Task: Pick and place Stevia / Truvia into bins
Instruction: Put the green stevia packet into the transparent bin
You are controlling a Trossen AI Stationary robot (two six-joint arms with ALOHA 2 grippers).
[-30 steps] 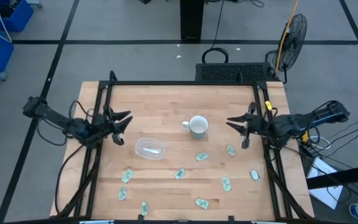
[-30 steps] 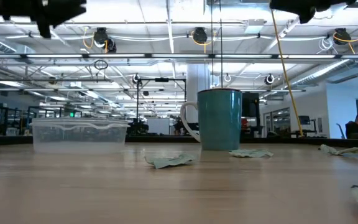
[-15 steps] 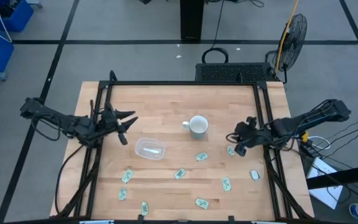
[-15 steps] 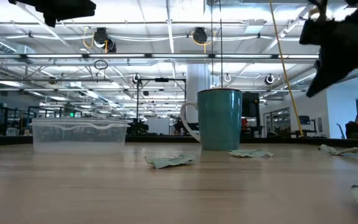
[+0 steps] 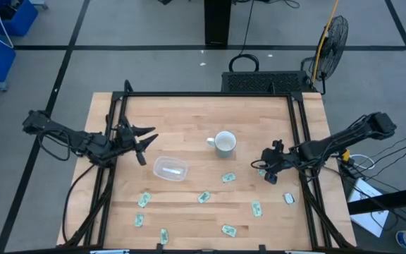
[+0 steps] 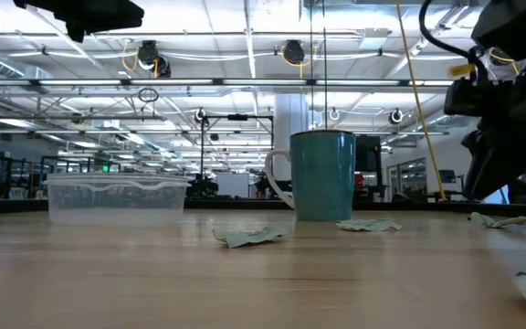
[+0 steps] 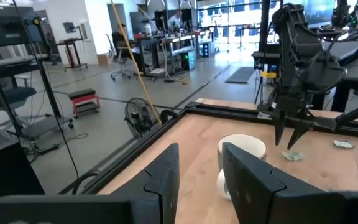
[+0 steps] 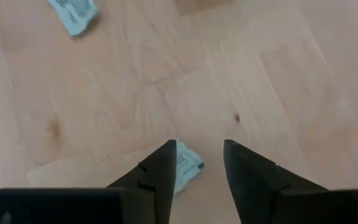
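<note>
Right gripper (image 5: 268, 169), fingers spread, poised over a sweetener packet (image 8: 185, 165) right of centre on the bench (image 5: 189, 116); the packet looks light, limp paper, likely best pinched across its flat middle; left gripper (image 5: 143, 141) spread, idle upper left.

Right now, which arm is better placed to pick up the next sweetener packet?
Right. The right gripper points down with open fingers straddling a packet on the table. The left gripper hangs near the left edge, away from packets.

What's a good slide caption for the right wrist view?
Right gripper open above a pale green sweetener packet on the wooden table.
</note>
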